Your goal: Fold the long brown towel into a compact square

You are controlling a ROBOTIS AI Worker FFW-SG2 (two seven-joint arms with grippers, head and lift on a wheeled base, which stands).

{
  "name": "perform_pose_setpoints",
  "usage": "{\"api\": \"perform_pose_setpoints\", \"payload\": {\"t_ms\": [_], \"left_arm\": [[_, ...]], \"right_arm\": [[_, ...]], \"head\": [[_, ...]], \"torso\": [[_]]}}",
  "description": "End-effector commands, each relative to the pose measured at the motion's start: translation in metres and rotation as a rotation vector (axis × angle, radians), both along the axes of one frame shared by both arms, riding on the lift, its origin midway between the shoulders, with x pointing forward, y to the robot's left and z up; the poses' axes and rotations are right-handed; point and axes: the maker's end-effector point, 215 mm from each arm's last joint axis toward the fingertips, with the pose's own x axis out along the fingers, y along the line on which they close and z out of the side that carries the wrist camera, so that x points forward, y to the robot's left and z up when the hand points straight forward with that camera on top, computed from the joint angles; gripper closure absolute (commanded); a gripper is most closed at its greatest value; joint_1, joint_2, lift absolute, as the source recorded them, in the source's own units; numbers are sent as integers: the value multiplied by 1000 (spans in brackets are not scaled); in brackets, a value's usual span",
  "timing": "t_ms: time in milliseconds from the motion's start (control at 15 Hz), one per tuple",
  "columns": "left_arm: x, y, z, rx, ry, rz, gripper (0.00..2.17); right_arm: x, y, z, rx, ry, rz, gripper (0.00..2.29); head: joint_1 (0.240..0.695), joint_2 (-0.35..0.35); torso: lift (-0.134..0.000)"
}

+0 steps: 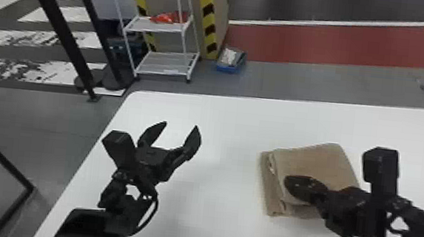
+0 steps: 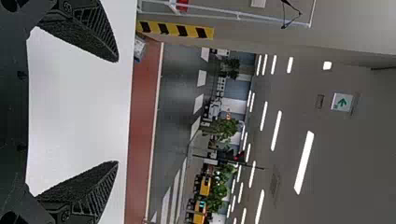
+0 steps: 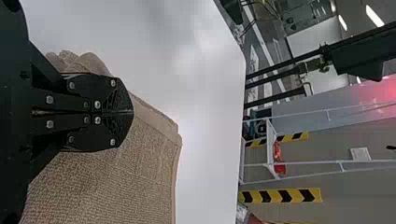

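And here's the brown towel (image 1: 315,159), right of centre in the lower half of the head view, lying flat on the white table (image 1: 228,129) as a compact, stacked fold! The upper panel looks close to square, so I can't call a clear long axis; its far edge climbs gently toward the right, while the left side slants down and a little rightward. Lower layers peek out along that left side and at the near edge, so the stack isn't quite flush. Over the near part comes the right gripper (image 1: 289,182), reaching in from the frame's lower right and pointing left across the cloth, its two fingers pressed together, narrow as can be; whether the tips touch the fabric, I can't tell. In the right wrist view they meet in a single seam, with the ribbed brown weave spread beneath them. Across to the left of centre, well apart from the towel, there's the left gripper (image 1: 181,124), wide open above the table, fingers pointing up the frame with nothing between them. Beyond the far edge, at upper left of centre, stands a white rack (image 1: 153,25) with a red item (image 1: 163,18) on its shelf.
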Motion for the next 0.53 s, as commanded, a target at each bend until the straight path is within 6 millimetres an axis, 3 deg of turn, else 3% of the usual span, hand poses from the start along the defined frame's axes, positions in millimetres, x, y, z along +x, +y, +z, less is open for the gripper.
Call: {"api": "perform_pose_setpoints", "payload": {"t_ms": [0,133,267,467], "left_arm": [[0,0,0,0,0,0,103],[1,0,0,2,2,-1,103],[2,-1,2,1,-4,-3,103],[2,-2,1,1,-1,-5,103]], "right_arm": [[-10,-10,4,14,36,4,2051],[-21,-22,0,12,83,5,2051],[-32,-22,6,28,58,11,2051],[-39,-24,-4,2,72,19,2051]], "head": [[695,264],[695,263],[695,252],[695,248]], "torso": [[-125],[-125],[-125],[-125]]}}
